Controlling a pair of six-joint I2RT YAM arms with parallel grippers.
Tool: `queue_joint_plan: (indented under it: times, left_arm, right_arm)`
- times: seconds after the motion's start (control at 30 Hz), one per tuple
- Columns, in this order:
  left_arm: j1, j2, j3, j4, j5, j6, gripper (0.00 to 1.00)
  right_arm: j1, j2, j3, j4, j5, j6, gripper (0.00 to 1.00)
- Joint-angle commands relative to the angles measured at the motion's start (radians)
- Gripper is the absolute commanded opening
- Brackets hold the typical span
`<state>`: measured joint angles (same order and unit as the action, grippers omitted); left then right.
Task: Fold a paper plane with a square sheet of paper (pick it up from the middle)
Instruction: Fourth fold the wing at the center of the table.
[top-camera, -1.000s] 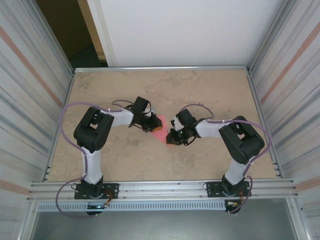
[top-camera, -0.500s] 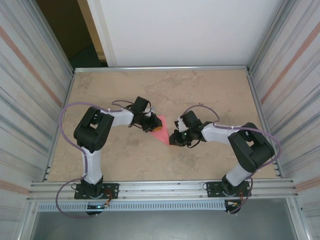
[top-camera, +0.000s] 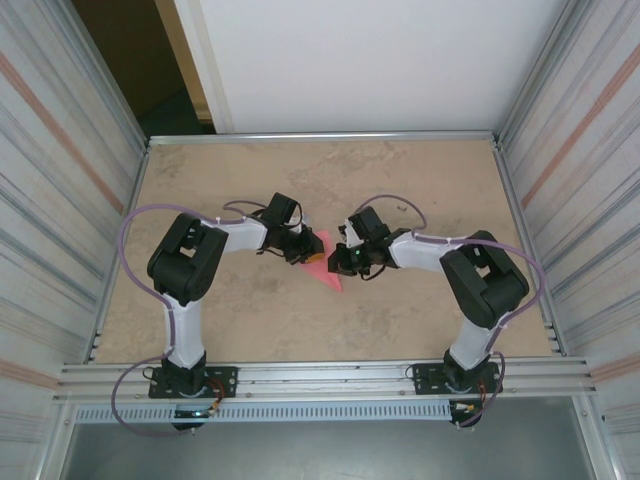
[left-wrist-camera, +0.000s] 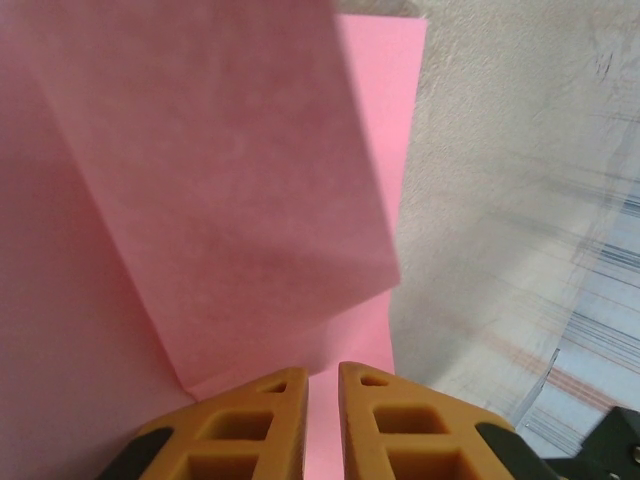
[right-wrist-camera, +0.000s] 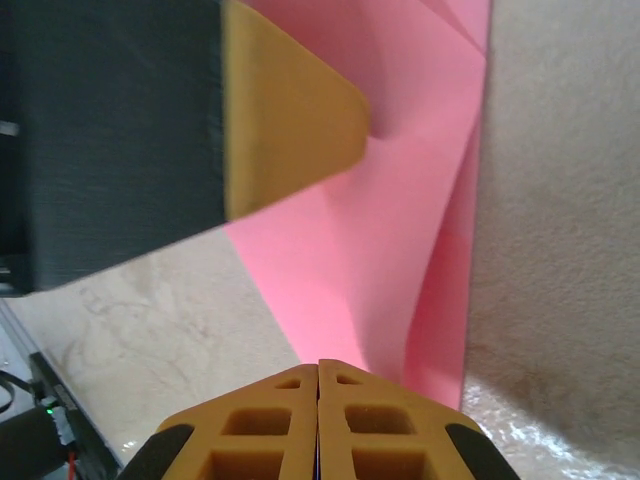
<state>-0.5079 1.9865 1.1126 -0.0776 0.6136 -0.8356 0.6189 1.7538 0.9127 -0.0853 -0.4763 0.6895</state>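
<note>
Paper (top-camera: 324, 266), a creased wedge, sits mid-surface (top-camera: 420, 180) between both claws. Left claw (left-wrist-camera: 323, 372) pinches one edge, jaws nearly shut. Right claw (right-wrist-camera: 318, 366) is fully closed at the opposite edge, hold unclear. Risk: opposing pulls tear the thin sheet or skew the crease.

A beige, marbled table (top-camera: 400, 180) is shown; a creased pink-red sheet of paper (top-camera: 328, 270) is laid near its middle, tip toward the near edge.
</note>
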Motion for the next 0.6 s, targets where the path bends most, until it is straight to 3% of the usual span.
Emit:
queue_joint_plan:
  times: [0.0,0.57]
  left_arm:
    - [0.015,0.052,-0.011,-0.083,-0.042,-0.01,0.18]
    - [0.015,-0.029,0.012,-0.01,0.016,0.052,0.18]
  right_arm:
    - [0.006,0.022,0.015,-0.035,0.026,-0.001,0.08]
    - [-0.003,0.104,-0.025,-0.107,0.04,-0.005,0.06]
